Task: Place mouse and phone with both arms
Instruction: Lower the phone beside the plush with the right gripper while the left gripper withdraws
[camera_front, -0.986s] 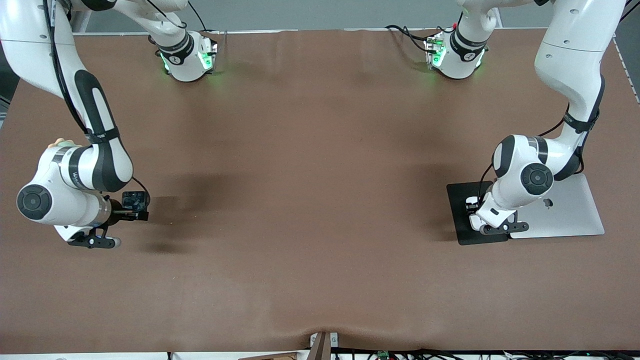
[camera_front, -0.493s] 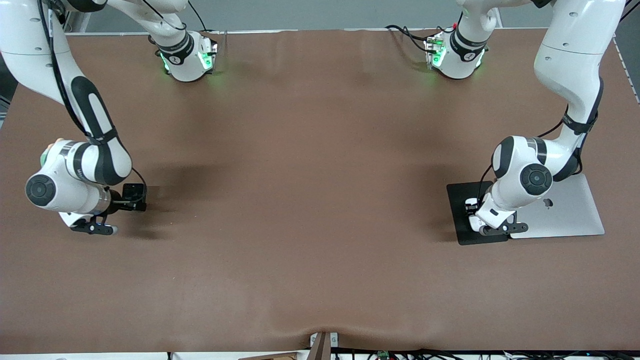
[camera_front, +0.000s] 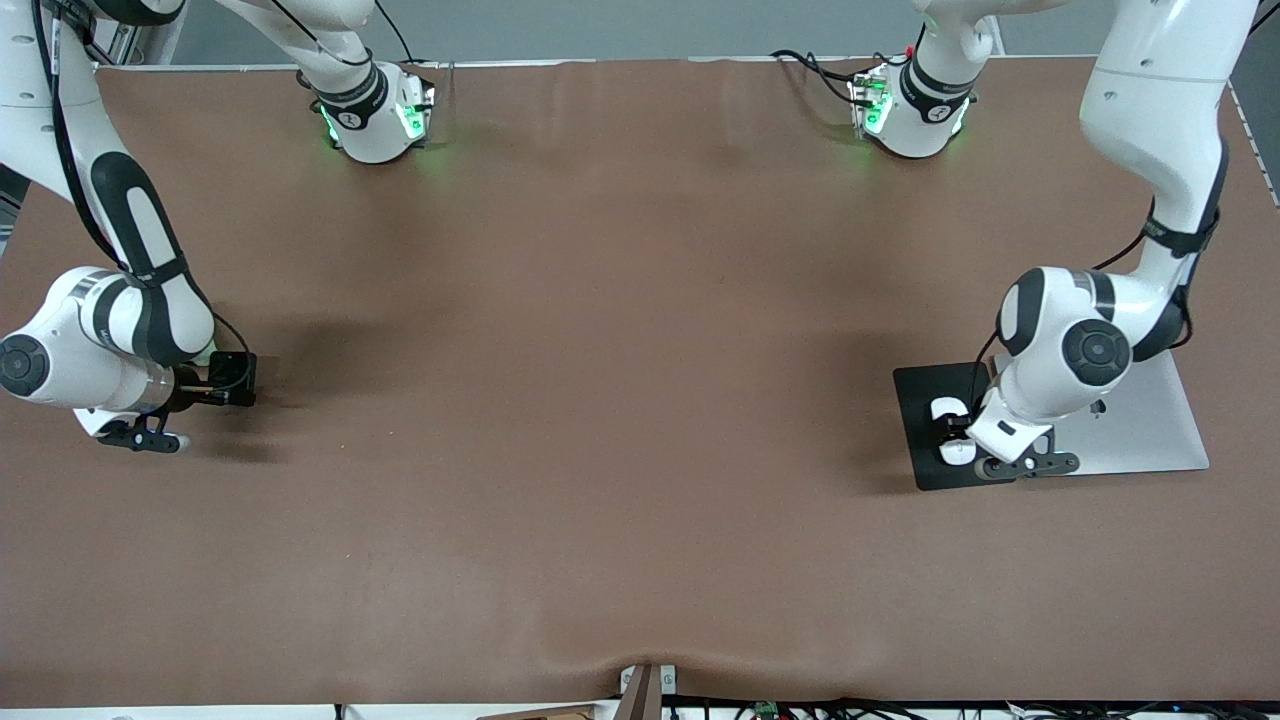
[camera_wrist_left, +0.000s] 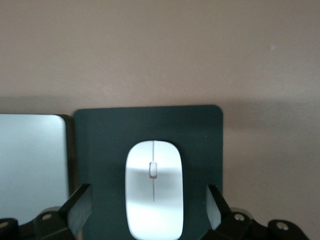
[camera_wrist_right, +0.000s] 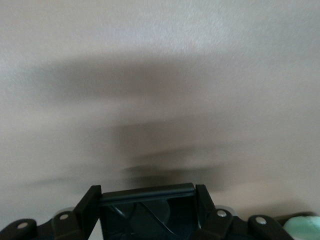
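Left pincer (camera_wrist_left: 150, 212) gapes wide over mouse (camera_wrist_left: 153, 187) lying free on dark pad (camera_wrist_left: 200, 135) (done, imo); right pincer (camera_wrist_right: 146, 207) clamps phone (camera_front: 231, 372), unplaced.

Front camera high, facing both bases, whole table (camera_front: 620, 400) in frame; left wrist camera close above the mouse (camera_wrist_left: 153, 187) on its pad (camera_wrist_left: 200, 130), also visible in front view; right wrist camera faces bare tabletop.

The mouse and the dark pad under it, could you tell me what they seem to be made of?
The mouse looks like glossy white plastic: smooth shell with a soft sheen. The dark pad looks like matte rubber or fabric: flat, dull, rounded corners, though which of the two cannot be told.
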